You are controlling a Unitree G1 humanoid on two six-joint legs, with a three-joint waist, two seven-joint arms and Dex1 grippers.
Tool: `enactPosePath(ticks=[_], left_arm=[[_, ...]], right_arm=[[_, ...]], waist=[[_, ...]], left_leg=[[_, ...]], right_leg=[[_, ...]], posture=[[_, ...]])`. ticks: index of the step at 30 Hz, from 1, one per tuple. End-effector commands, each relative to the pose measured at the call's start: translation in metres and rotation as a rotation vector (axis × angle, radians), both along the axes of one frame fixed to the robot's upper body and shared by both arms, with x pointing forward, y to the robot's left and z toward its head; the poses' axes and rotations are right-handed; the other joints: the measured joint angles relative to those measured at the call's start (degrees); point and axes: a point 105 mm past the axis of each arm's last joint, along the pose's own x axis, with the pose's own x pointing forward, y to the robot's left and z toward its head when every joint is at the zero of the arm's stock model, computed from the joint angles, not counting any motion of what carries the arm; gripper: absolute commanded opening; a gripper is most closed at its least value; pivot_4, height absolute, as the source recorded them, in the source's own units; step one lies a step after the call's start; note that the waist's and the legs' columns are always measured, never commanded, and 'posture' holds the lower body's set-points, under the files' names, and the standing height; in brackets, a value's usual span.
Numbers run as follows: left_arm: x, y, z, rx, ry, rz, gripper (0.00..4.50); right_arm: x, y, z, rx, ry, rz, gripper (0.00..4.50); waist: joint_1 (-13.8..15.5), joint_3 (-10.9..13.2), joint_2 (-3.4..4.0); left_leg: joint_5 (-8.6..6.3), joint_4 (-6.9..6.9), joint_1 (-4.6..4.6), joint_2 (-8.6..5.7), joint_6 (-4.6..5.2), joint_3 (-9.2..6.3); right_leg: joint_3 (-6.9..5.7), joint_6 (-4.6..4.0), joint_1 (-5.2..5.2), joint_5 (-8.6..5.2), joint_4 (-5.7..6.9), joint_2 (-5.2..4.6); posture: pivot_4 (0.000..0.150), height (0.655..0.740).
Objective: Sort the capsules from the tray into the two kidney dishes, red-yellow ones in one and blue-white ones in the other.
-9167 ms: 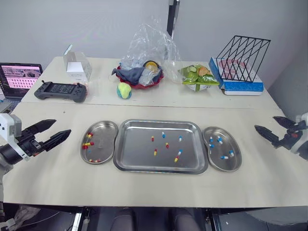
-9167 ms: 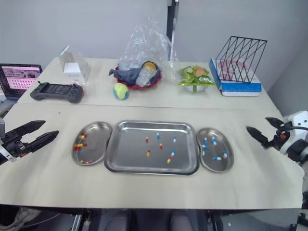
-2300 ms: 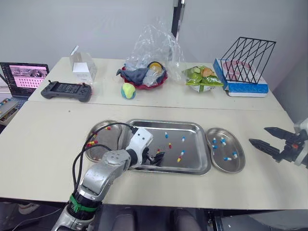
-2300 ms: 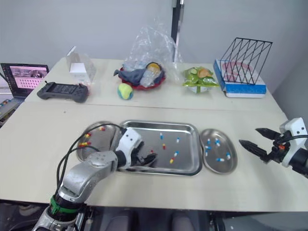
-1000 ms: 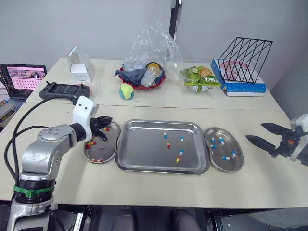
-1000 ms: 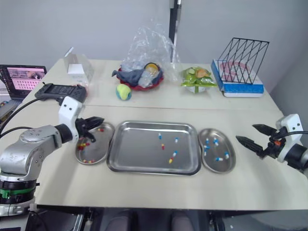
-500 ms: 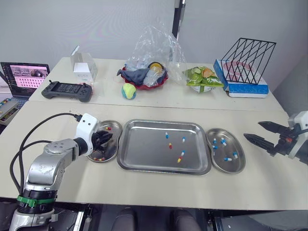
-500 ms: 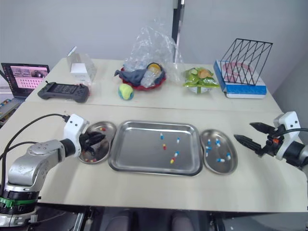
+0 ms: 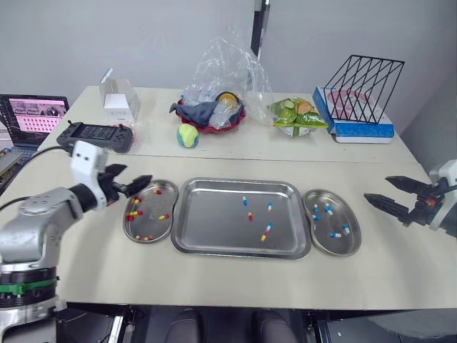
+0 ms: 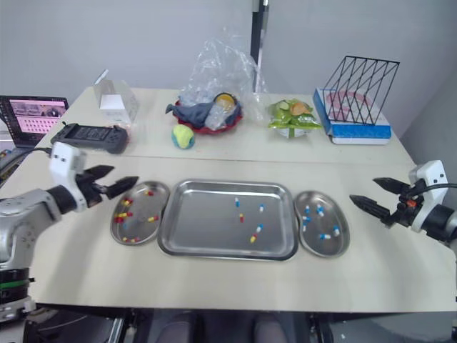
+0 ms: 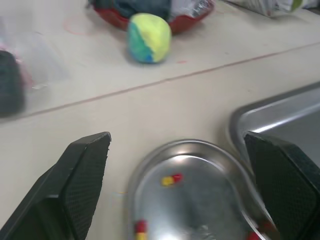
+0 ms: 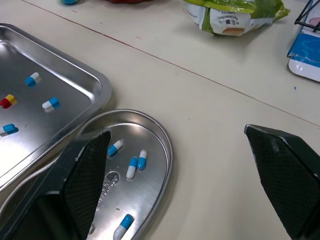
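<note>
Left eye view: tray (image 9: 211, 229) lies mid-table with the left dish (image 9: 151, 227) and right dish (image 9: 335, 246) close against its short ends; touching or just apart, I cannot tell
Left to sort: a few capsules lie scattered right of the tray's middle, two of them end to end and the rest apart, among them a red-yellow capsule (image 9: 250, 216) and a blue-white capsule (image 9: 243, 201)
Already sorted: red-yellow ones sit in the left dish, blue-white ones in the right dish
Left gripper (image 9: 137, 174): hovers over the table near the far-left rim of the left dish, fingers spread wide, nothing between them
Right gripper (image 9: 376, 188): hangs well to the right of the right dish, fingers splayed wide, empty
Feel: each capsule is likely very light, with a smooth, thin shell; a hard squeeze would probably dent or split it
Surface: polished steel gives little friction, so a capsule nudged off-centre will likely skate or roll away
Where to hold: across the short width at the seam between the two colours, fingertips either side of the long axis, closing gently
Which arm: blue-white ones lie nearer the right dish and suit the right gripper; red-yellow ones suit the left
Risk: fingertips scraping the tray floor may flick neighbours, so come straight down on one that lies alone
</note>
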Motion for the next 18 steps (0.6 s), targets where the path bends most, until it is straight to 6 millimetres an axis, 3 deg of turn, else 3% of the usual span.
enactPosePath(ticks=[1, 6, 12, 18], left_arm=[[-0.008, 0.042, 0.030, -0.037, -0.130, 0.063, 4.47], [-0.022, 0.067, 0.020, 0.015, -0.156, 0.083, 4.47], [-0.038, 0.075, -0.004, 0.093, -0.120, 0.060, 4.47], [-0.047, 0.082, -0.005, 0.104, -0.150, 0.049, 4.47]], right_arm=[[0.004, -0.003, 0.011, -0.023, -0.059, -0.011, 4.50], [0.007, -0.012, 0.009, -0.037, -0.072, -0.038, 4.50], [0.010, -0.015, 0.008, -0.036, -0.080, -0.048, 4.50], [0.012, -0.015, 0.008, -0.026, -0.081, -0.046, 4.50]], waist=[[-0.2, 0.0, 0.00], [-0.4, 0.0, 0.01], [-0.4, 0.0, 0.00], [-0.5, 0.0, 0.00]], left_leg=[[0.00, 0.00, 0.00, 0.00, 0.00, 0.00], [0.00, -0.05, -0.03, 0.01, 0.00, 0.07], [0.00, -0.06, -0.05, 0.04, 0.00, 0.11], [0.00, -0.06, -0.05, 0.05, -0.01, 0.13]], right_leg=[[0.00, 0.00, -0.02, 0.00, 0.01, 0.01], [-0.01, 0.00, -0.03, 0.00, -0.04, -0.04], [-0.01, 0.00, -0.07, 0.00, -0.01, -0.04], [0.00, 0.00, -0.09, 0.00, 0.00, -0.04]], posture=[[0.150, 0.7334], [0.150, 0.7334], [0.150, 0.7334], [0.150, 0.7334]])
